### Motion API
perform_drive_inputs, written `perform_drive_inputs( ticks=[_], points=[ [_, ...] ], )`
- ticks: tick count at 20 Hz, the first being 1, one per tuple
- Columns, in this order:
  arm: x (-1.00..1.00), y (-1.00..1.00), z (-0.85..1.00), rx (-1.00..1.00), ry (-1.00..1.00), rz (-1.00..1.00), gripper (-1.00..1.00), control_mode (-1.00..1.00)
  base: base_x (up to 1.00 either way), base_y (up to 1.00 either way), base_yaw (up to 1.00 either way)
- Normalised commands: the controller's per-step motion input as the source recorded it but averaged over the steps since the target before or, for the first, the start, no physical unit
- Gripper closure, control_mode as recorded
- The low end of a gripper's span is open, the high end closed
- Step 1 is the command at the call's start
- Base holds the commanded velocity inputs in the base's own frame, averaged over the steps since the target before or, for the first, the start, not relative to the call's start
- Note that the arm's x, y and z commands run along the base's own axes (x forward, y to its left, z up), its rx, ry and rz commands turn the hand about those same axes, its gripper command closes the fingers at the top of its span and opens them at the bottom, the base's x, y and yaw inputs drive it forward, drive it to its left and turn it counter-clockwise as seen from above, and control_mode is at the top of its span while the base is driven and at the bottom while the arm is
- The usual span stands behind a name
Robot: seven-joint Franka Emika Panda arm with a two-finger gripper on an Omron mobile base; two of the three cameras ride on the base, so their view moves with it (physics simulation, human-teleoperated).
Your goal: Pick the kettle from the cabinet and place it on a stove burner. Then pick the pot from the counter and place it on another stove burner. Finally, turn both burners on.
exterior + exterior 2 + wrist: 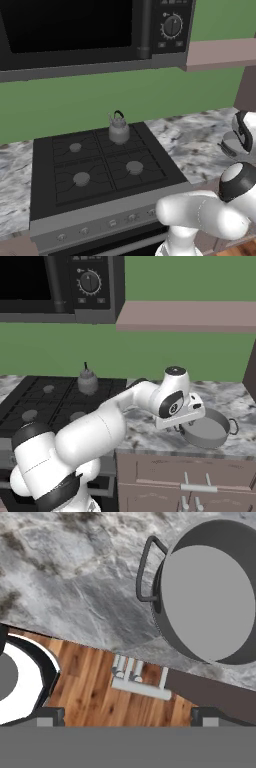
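The pot (pixel 210 592) sits empty on the marbled bench (pixel 75 587) near its front edge, at about one o'clock from the jaws (pixel 125 714), which stand wide and hold nothing, its loop handle facing left.

pot (pixel 210 602) cut by frame edge

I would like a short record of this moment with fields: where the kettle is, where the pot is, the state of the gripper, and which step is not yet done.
kettle: standing upright on the rear right stove burner, kettle
pot: on the counter right of the stove, near its front edge, empty, pot
gripper: open, above the counter's front edge beside the pot, holding nothing, gripper
step not yet done: pot not yet on a burner
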Motion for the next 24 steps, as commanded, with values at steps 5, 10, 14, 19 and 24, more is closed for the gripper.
perform_drive_inputs(
  ticks=[5,10,14,19,24],
  points=[
    [0.13,-0.11,-0.24,0.0,0.0,0.0,-1.0,-1.0,0.0,0.0,0.0],
    [0.14,-0.11,-0.2,0.0,0.0,0.0,-1.0,-1.0,0.0,0.0,0.0],
    [0.18,-0.07,-0.18,0.0,0.0,0.0,-1.0,-1.0,0.0,0.0,0.0],
    [0.18,-0.07,-0.18,0.0,0.0,0.01,-1.0,-1.0,0.0,0.0,0.0],
    [0.18,-0.1,-0.11,0.0,0.0,0.01,-1.0,-1.0,0.0,0.0,0.0]
  ],
)
